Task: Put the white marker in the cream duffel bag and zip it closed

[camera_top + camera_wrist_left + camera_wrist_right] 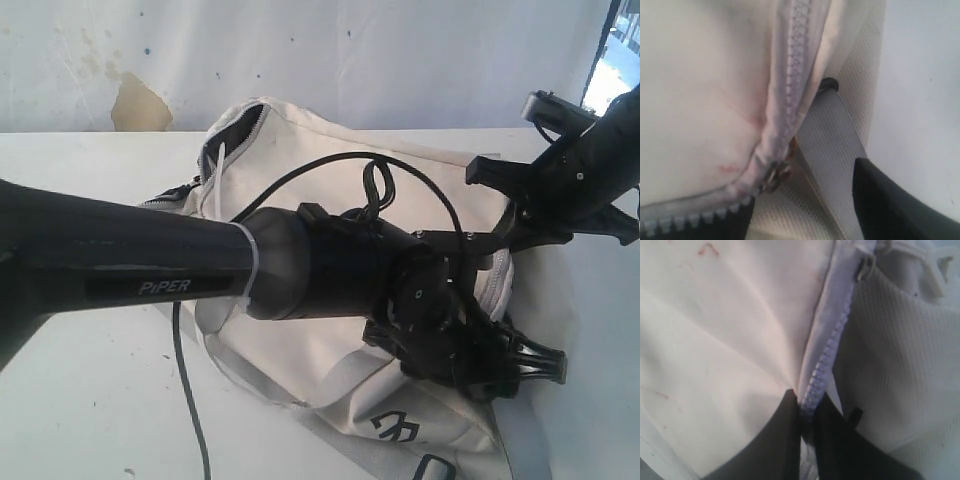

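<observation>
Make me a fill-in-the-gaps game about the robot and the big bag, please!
1. The word printed on the left arm is ___.
2. The right gripper is ___ (open/shut) on the zipper of the bag.
3. The little stains on the bag are ___ (red/blue).
4. The bag lies on a ___ (white/black) table.
Missing words: PiPER; shut; red; white.

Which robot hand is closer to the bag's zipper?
Right. The right gripper is pinching the zipper; the left gripper stands open close beside it, not gripping.
</observation>
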